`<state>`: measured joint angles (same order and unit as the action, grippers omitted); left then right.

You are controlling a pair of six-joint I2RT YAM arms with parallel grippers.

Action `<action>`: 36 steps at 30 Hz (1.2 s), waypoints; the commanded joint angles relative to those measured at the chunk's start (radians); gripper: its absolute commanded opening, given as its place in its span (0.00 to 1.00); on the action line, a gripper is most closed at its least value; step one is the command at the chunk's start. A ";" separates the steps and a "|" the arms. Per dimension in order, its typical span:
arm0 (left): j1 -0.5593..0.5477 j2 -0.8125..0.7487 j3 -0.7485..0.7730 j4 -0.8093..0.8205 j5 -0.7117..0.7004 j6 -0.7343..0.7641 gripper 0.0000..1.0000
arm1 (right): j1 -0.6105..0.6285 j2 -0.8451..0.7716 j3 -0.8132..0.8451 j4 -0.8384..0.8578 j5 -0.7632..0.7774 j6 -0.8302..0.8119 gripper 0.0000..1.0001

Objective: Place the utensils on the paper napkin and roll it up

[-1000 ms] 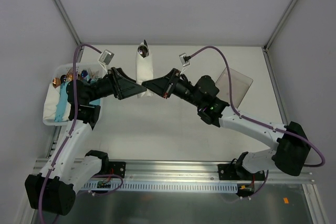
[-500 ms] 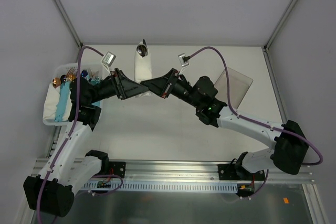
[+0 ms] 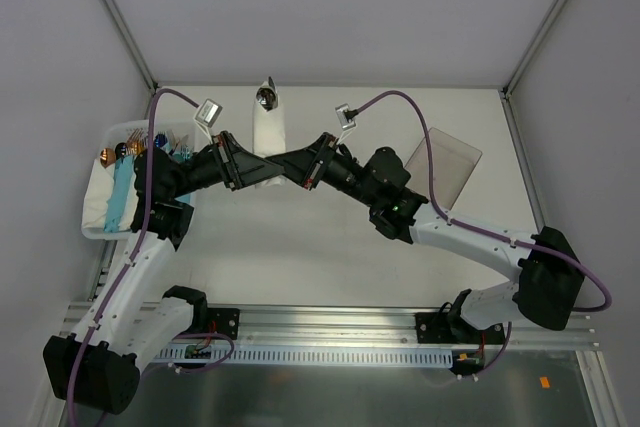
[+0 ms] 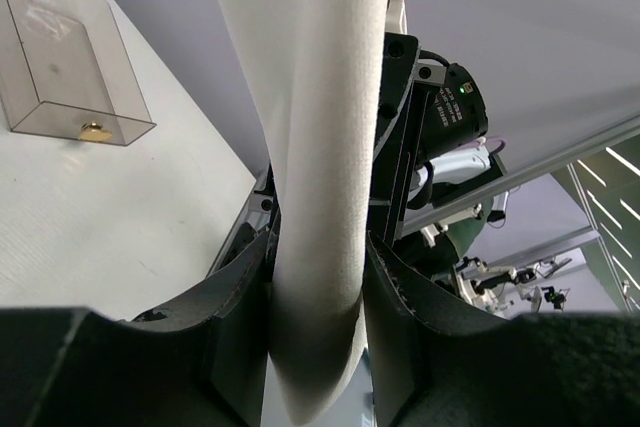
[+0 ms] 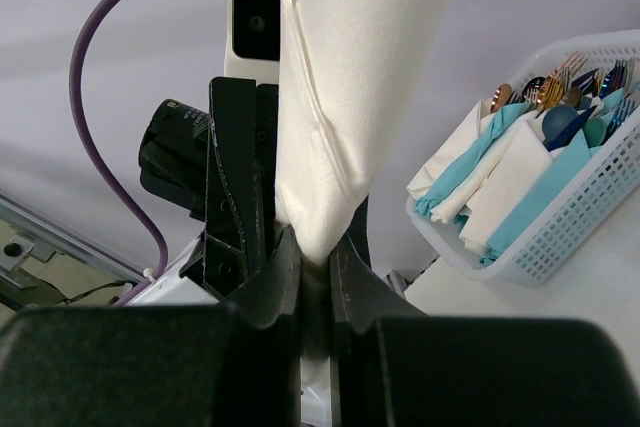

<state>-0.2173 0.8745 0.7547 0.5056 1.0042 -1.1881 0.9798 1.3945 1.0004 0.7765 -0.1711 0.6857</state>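
- 9 o'clock edge of the counter (image 3: pixel 330 257): white mesh basket (image 3: pixel 100 209) with blue-and-white bundles (image 5: pixel 530 177) and spare cutlery. Not part of this step and well apart from the grippers.
- Left gripper (image 4: pixel 320 257): reaches in from 8 o'clock. In the left wrist view its jaws press both flanks of the paper napkin (image 3: pixel 268 137) at the roll's near end. Grip reads as clamped on the roll, which is slightly pinched in at the contact.
- Paper napkin: already a narrow white roll, held in the air along the 6–12 o'clock line, well above the counter. The utensils (image 3: pixel 267 97) are inside it. Only a rounded dark-silver end shows, poking out at 12 o'clock. How many pieces are wrapped cannot be told.
- Right gripper (image 5: pixel 315 252): reaches in from 4 o'clock. Its jaws are nearly together and nip the bottom corner of the roll, where a folded flap edge shows. The two grippers meet tip to tip at the 6 o'clock end.
- 3 o'clock side: clear plastic tray (image 3: pixel 450 157), untouched.
- The roll is lifted off the counter.
- Step in hand (judgement): placing is done and rolling looks essentially done. This is the finishing hold on the near end, securing the last wrap.
- Next move (judgement): tighten or tuck the loose flap, then set the roll flat and release.
  - The grippers should let go one after the other, so the paper does not spring open.
  - The roll should stay level, so the utensils do not slip out of the open 12 o'clock end.
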 commanded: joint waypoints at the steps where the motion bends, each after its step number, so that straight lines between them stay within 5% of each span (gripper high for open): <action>1: -0.019 -0.028 0.018 0.102 0.020 0.005 0.29 | 0.007 -0.025 0.027 0.070 0.056 -0.015 0.00; 14: -0.022 -0.037 0.014 0.209 0.063 -0.021 0.42 | -0.012 -0.019 0.021 0.055 0.073 0.052 0.00; 36: -0.027 -0.032 0.008 0.274 0.137 -0.004 0.43 | -0.035 -0.008 -0.005 0.104 0.067 0.124 0.00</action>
<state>-0.2173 0.8730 0.7525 0.6769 1.0447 -1.2102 0.9722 1.3922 1.0000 0.8413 -0.1661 0.8207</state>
